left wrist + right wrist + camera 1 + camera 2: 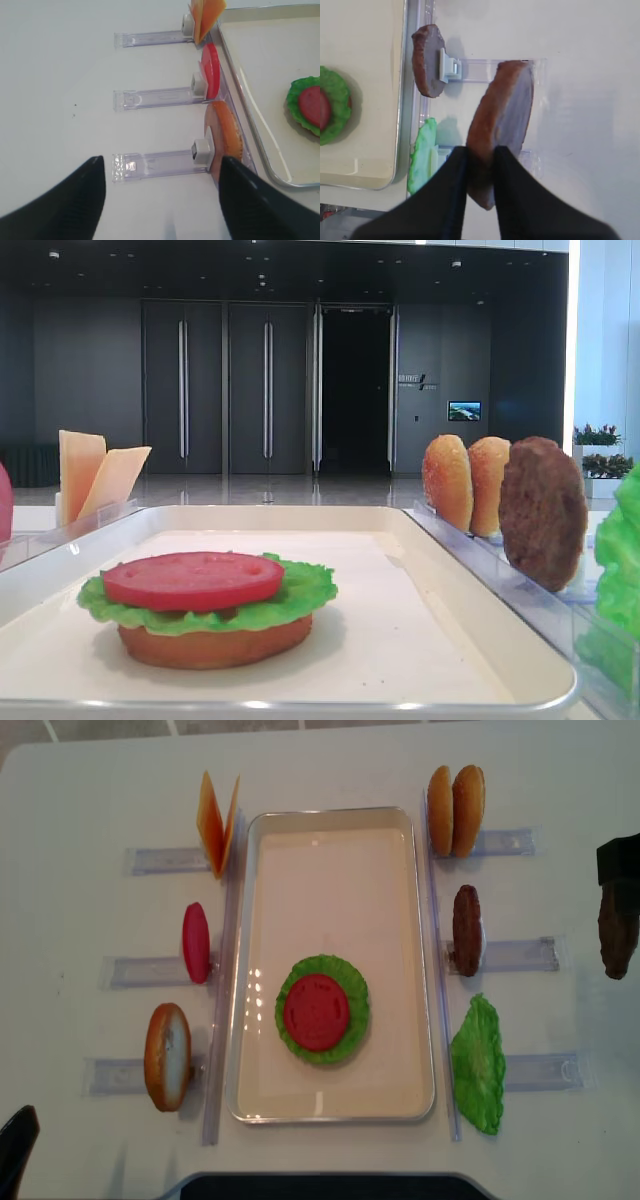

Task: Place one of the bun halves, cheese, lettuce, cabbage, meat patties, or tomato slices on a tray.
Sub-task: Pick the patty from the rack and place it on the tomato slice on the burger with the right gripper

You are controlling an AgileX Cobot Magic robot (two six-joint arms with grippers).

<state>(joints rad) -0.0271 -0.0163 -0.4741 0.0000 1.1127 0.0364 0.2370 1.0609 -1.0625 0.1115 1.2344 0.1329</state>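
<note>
Leftmost, the left gripper (162,192) is hovering over the table (80,840) with its jaws spread wide and nothing between them, its fingertips flanking the near end of a clear rack (155,165). A bun half (167,1056) is standing on edge in that rack, a tomato slice (195,942) in the next one back, and two cheese (218,822) slices are leaning together in the farthest. Moving right, the tray (250,970) is lying in the middle of the table, carrying a stack: a flat bun disc (215,645) at the bottom, lettuce (352,1032) over it, and a tomato (316,1011) on top. Right of the tray, two buns (456,810) are standing side by side at the back, a patty (466,930) is standing in the middle rack, and a loose green leaf (478,1065) is sitting at the front. Farthest right, the right gripper (480,160) is pinching a second patty (502,125) by its edge, holding it on edge above the table, well apart from the tray.
</note>
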